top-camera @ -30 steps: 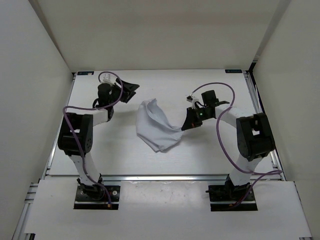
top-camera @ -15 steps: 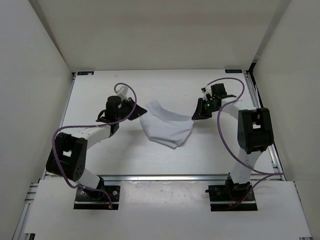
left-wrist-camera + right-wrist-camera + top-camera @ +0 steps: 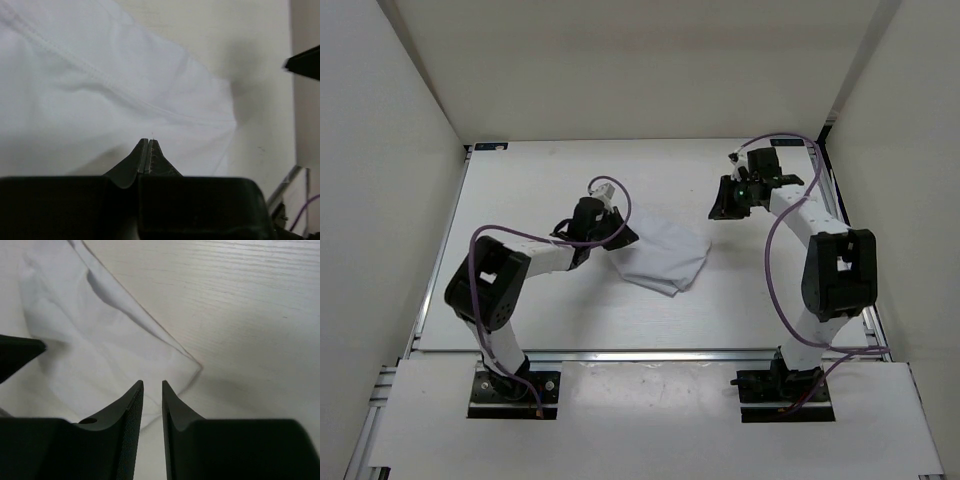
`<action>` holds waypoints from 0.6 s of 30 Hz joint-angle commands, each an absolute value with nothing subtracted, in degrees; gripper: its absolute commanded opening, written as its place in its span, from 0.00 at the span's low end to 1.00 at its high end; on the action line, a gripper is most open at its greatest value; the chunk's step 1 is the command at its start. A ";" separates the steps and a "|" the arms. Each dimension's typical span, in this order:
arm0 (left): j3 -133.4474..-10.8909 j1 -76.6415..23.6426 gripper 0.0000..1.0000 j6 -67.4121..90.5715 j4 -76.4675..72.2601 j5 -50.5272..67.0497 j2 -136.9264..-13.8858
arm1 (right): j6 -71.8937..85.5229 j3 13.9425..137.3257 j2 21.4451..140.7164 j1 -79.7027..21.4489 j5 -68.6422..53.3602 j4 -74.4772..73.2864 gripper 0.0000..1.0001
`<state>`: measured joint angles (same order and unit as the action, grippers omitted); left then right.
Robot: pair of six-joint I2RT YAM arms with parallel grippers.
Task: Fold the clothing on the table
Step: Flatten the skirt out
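One table (image 3: 520, 300), white and flat, carries the single piece of clothing (image 3: 665, 262). The clothing lies rumpled near the middle of the surface, between the two arms, with its nearest point turned toward the arm bases.

Finding on the step in hand: this appears to be a fold from the left side toward the middle, not yet laid flat.
- The fabric is thin and the tabletop smooth, so I judge the whole piece likely to slide rather than crease.
- The moving edge should travel low and be set down square on the layer beneath.
- Wrinkles should be pressed out before any release.
- The far-right corner may need holding down or, failing that, a clear berth.

Left gripper (image 3: 623, 236): positioned at the upper-left edge of the clothing. The wrist view shows its fingertips (image 3: 149, 150) pressed fully together directly over the fabric. No cloth is visible between them, so it cannot be confirmed whether a thin edge is pinched.

Right gripper (image 3: 723, 208): well clear of the fabric in the overhead view, over bare table beyond the upper-right corner. Its fingers (image 3: 134, 400) stand a narrow slot apart, holding and touching nothing.
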<state>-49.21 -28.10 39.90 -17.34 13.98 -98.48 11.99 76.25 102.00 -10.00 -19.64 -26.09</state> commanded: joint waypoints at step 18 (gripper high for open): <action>-54.32 -38.14 0.00 33.13 19.24 -1.07 -96.69 | 18.01 64.08 91.05 -9.14 -25.32 -28.57 0.24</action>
<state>-56.64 -37.39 33.74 12.45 -3.53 -101.03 16.14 65.73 93.03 -9.02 -24.40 -27.75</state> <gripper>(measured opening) 0.033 0.242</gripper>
